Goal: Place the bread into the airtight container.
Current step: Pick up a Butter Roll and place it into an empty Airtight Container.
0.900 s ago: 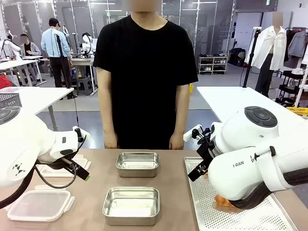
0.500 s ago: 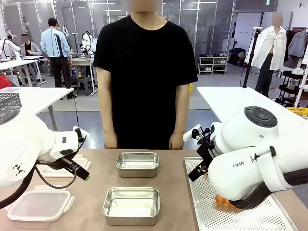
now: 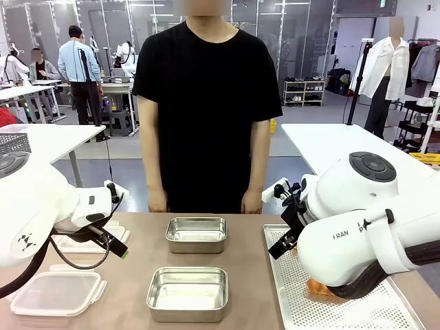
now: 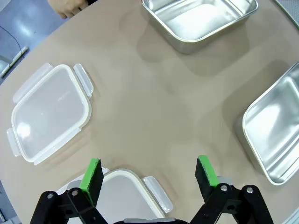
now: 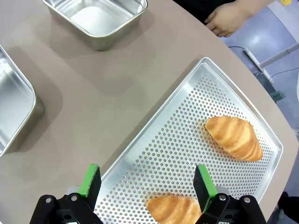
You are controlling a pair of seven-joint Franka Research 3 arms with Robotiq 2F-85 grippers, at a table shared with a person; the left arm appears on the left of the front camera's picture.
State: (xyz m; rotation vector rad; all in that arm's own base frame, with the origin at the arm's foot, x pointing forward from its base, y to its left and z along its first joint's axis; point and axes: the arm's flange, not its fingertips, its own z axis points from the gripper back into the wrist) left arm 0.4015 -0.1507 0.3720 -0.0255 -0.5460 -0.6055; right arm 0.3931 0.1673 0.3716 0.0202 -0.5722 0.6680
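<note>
Two croissants of bread lie on the perforated tray [image 5: 163,140]: one bread [image 5: 233,136] farther off, the other [image 5: 174,209] just past my right gripper [image 5: 147,182], which hangs open above the tray with nothing between its fingers. In the front view a bit of bread [image 3: 320,287] peeks out under the right arm. Two lidless steel airtight containers stand mid-table, the far one [image 3: 196,234] and the near one [image 3: 187,292]. My left gripper [image 4: 149,172] is open above bare table, near a clear lid [image 4: 121,196].
Two clear snap lids [image 3: 55,292] [image 3: 89,240] lie at the table's left. A person in a black shirt stands at the far edge with hands [image 5: 229,18] hanging by the table. Bare table lies between the containers and the tray [image 3: 330,313].
</note>
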